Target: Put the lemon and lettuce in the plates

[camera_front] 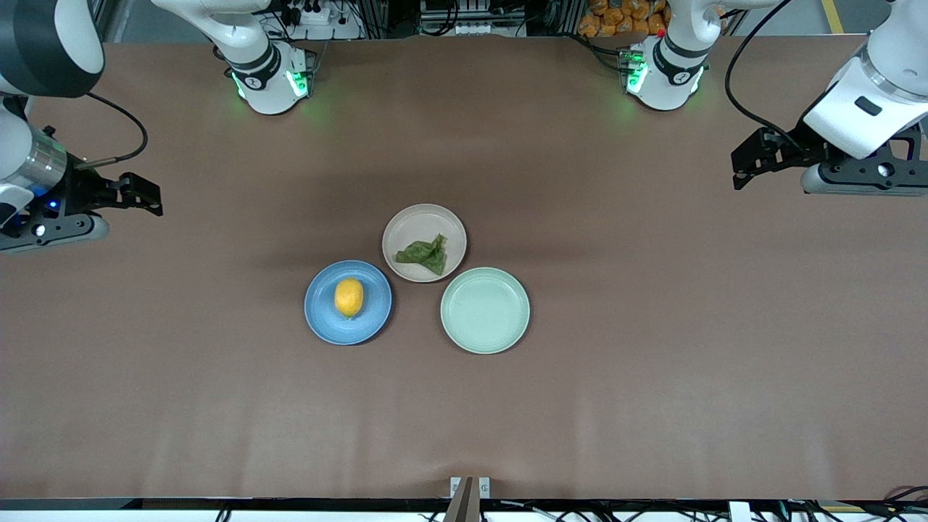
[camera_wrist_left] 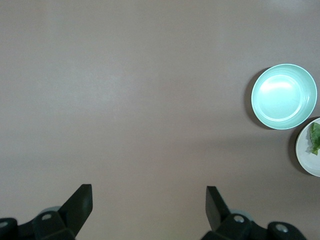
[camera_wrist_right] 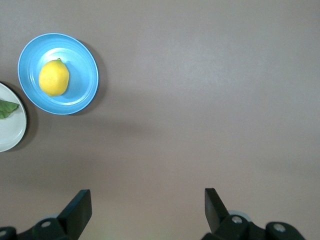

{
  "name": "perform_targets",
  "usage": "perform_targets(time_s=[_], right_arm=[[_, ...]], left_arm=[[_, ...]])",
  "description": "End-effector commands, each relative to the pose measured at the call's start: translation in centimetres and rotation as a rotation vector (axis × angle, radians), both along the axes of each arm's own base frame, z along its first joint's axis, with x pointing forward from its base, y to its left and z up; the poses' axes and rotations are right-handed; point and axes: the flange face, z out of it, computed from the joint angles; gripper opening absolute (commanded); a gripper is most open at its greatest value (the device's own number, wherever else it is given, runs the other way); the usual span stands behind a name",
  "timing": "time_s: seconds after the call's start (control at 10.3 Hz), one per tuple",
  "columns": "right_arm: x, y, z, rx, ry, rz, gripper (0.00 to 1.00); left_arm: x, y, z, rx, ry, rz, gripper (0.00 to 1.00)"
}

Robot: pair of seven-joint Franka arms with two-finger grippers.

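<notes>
lemon (camera_front: 349,297) sits in the blue plate (camera_front: 324,316). lettuce (camera_front: 424,252) lies in the beige-pink plate (camera_front: 409,226), just farther from the front camera. mint-green plate (camera_front: 484,310) beside both, toward the left arm's end. left gripper (camera_front: 739,165) spread wide, holding nothing, over bare table (camera_front: 652,377) at its own end. right gripper (camera_front: 148,197) spread wide, holding nothing, over its end.

yellow lemon (camera_front: 349,297), blue plate (camera_front: 323,319), green lettuce (camera_front: 423,253)

Probably a robotics lab: a brown-covered table (camera_front: 652,362), aluminium framing and cable clutter (camera_front: 464,18) along its edge.
</notes>
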Motion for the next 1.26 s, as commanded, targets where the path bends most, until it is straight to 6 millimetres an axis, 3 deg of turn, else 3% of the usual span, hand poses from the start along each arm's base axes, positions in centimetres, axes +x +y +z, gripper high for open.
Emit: perform_targets(time_s=[0.0,0.19,0.68,0.78,0.97,1.16], right_arm=[[0.6,0.1,1.6,0.013,-0.019,-0.094,1.00],[0.9,1.8,2.9,0.014,-0.051,-0.127,1.00],[1.5,1.7,3.5,0.017,-0.076,-0.105,1.00],[2.4,1.9,3.6,0.046,-0.080,-0.149,1.00],[2.6,1.1,4.3,0.075,-0.076,-0.242,1.00],[2.3,-2.6,5.8,0.069,-0.087,-0.306,1.00]], left_arm=[[-0.1,0.1,0.5,0.008,-0.006,-0.026,1.00],[-0.1,0.1,0.5,0.008,-0.006,-0.028,1.00],[-0.1,0.1,0.5,0.007,-0.006,-0.028,1.00],[-0.1,0.2,0.4,0.008,-0.005,-0.026,1.00],[-0.1,0.2,0.4,0.008,-0.005,-0.026,1.00],[0.0,0.3,0.4,0.007,-0.005,-0.026,1.00]])
